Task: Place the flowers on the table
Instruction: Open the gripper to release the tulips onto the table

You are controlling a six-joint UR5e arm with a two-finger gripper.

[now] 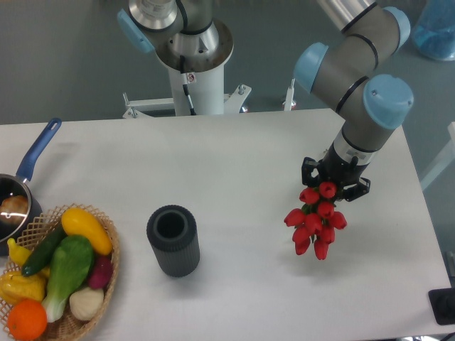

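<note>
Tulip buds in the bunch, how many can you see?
8 red buds show in the flowers, clustered just below the gripper over the right part of the table: two near the top, the rest fanned out beneath. Others may be hidden behind them.
</note>
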